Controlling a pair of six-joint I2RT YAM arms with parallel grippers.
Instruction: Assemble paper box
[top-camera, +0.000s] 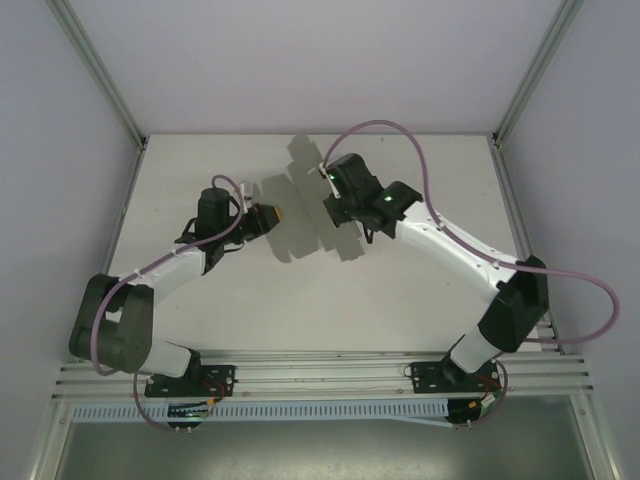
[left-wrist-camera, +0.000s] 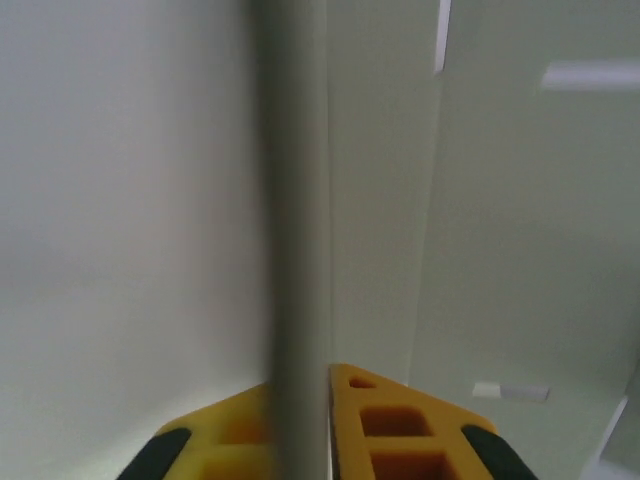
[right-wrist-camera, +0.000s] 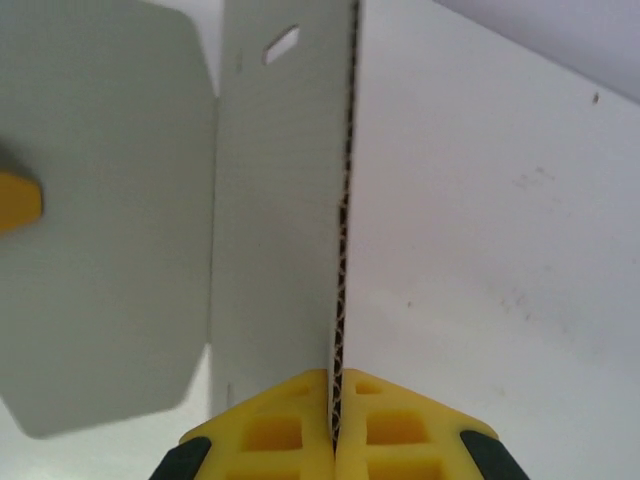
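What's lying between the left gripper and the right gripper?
The paper box, a flat grey sheet, spans that gap in the top view; left gripper and right gripper each pinch an edge.

Top external: high above and behind the arm bases, facing down over the whole table. Left wrist: sighted along the left gripper, very close to the paper box, blurred. Right wrist: sighted along the right gripper, close, edge-on to the paper box. Shared by all three: the paper box.
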